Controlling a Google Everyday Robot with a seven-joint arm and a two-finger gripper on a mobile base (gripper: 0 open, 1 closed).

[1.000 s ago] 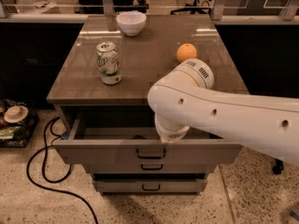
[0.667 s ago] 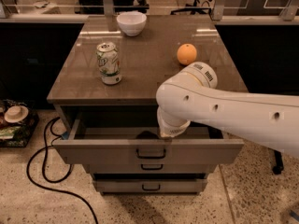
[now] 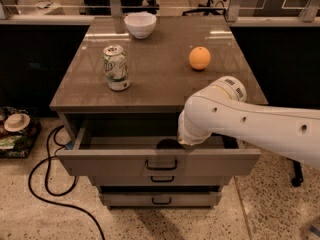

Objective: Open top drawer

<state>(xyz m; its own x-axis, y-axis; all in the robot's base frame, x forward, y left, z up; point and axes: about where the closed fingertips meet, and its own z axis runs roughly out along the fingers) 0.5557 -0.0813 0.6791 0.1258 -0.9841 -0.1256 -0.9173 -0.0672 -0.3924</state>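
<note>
**Top drawer well out, arm bent over its front**

The top drawer (image 3: pixel 100 163) is drawn far out of the cabinet (image 3: pixel 160 84). Its front sits well forward of the two lower drawers (image 3: pixel 125 199), and its grey tray is open to view. The white arm (image 3: pixel 250 124) comes in from the right and bends down over the middle of the drawer. The gripper (image 3: pixel 169 144) shows as the pale shape at the arm's end, just behind the front's upper edge and above the black handle (image 3: pixel 161 164). It is clenched, but whether it is grasping anything cannot be told.

On the cabinet top a can (image 3: pixel 116 68), an orange (image 3: pixel 199 58) and a bowl (image 3: pixel 140 24) stand well apart from one another.

The opening itself looks done or nearly so, so the step in hand is probably the end of the pull. If more travel is wanted, the next move calls for a straight draw toward the front, in line with the drawer's slide. Otherwise the gripper should let go of whatever it may hold and lift up and clear, without nudging the front back in or catching the cabinet's edge
</note>
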